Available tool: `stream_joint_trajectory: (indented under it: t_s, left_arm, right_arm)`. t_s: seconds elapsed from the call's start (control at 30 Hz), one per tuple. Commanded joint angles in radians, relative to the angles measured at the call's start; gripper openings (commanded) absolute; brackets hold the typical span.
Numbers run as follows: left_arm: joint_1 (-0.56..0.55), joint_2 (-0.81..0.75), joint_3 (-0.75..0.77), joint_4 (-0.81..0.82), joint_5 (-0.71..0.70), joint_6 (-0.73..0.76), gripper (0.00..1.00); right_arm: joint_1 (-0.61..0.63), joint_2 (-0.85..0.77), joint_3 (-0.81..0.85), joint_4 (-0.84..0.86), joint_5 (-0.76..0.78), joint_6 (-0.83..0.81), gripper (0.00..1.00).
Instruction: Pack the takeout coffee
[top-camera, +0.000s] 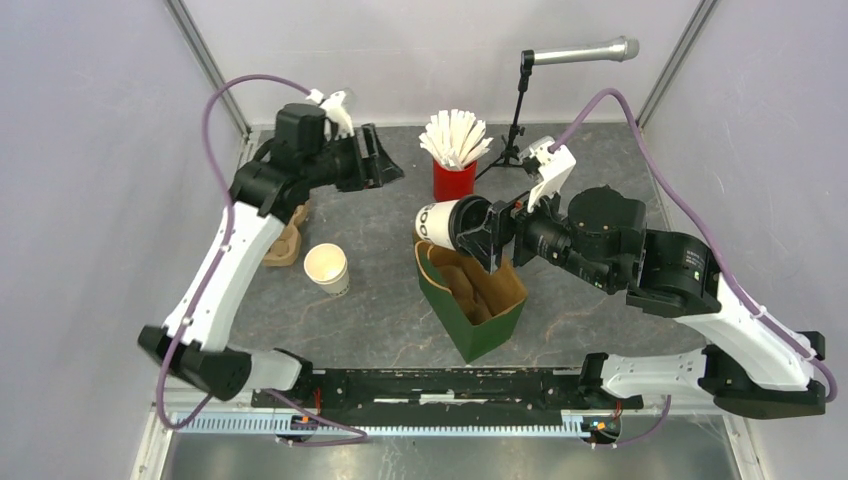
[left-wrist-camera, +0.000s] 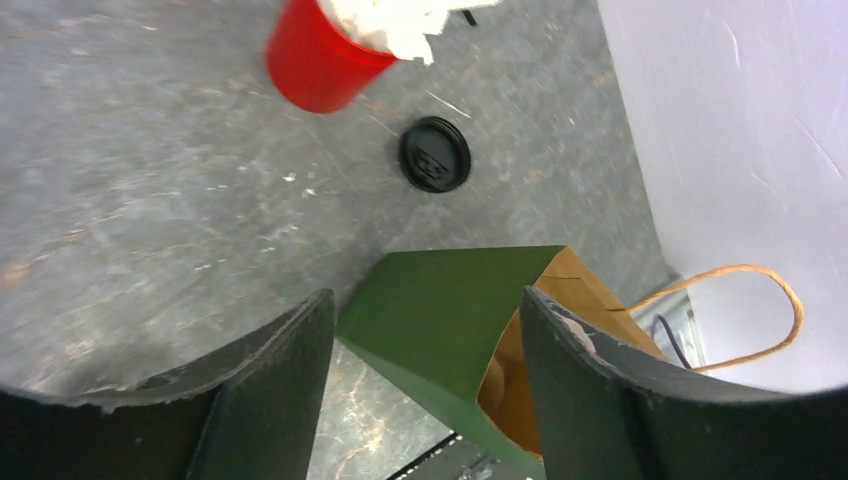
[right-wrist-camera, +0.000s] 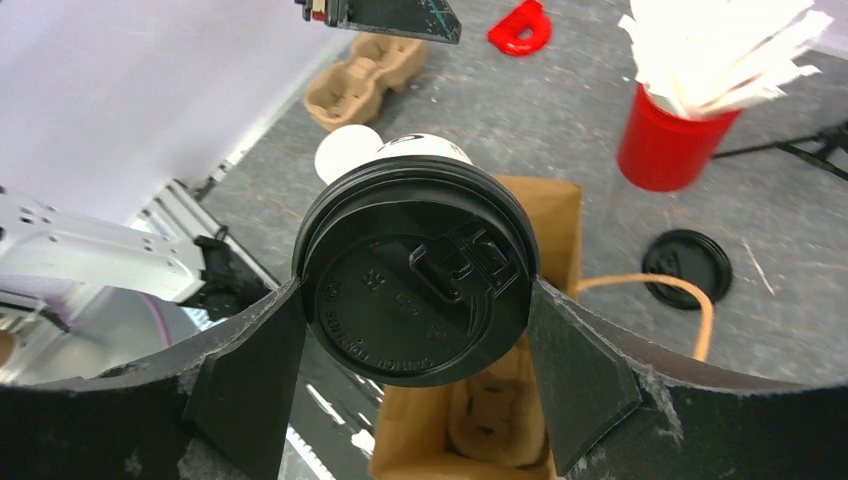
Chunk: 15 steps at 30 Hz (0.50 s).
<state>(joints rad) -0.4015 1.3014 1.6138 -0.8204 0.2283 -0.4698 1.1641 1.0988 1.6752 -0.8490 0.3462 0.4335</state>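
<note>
My right gripper (top-camera: 492, 236) (right-wrist-camera: 415, 302) is shut on a white takeout coffee cup (top-camera: 443, 222) at its black lid (right-wrist-camera: 415, 280), holding it on its side just above the mouth of the green paper bag (top-camera: 482, 330) (right-wrist-camera: 552, 208). A second white cup (top-camera: 327, 268) (right-wrist-camera: 345, 152) stands upright on the table left of the bag, with no lid on it. A loose black lid (left-wrist-camera: 435, 153) (right-wrist-camera: 686, 267) lies flat near the red cup. At the back left my left gripper (top-camera: 378, 160) (left-wrist-camera: 425, 335) hangs open with nothing between its fingers; the bag (left-wrist-camera: 450, 310) shows beyond them.
A red cup of white sticks (top-camera: 453, 165) (left-wrist-camera: 318, 62) stands behind the bag. A brown pulp carrier (top-camera: 288, 238) (right-wrist-camera: 365, 75) lies at the left, and another (right-wrist-camera: 490, 420) sits inside the bag. A microphone stand (top-camera: 518, 110) is at the back, and a small red object (right-wrist-camera: 520, 28) lies farther off.
</note>
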Motion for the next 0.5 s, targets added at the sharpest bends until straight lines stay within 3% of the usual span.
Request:
stream_joint_trajectory:
  t_s: [0.0, 0.2, 0.47]
  left_arm:
    - [-0.006, 0.063, 0.041, 0.109, 0.241, 0.059, 0.72]
    - [-0.068, 0.105, 0.025, 0.084, 0.283, 0.151, 0.69]
    - [-0.136, 0.088, -0.074, 0.078, 0.342, 0.151, 0.69]
  right_arm:
    - [-0.001, -0.019, -0.007, -0.07, 0.092, 0.013, 0.79]
    - [-0.001, 0.014, -0.011, -0.181, 0.076, -0.001, 0.8]
    - [-0.001, 0.095, 0.001, -0.324, 0.043, -0.03, 0.83]
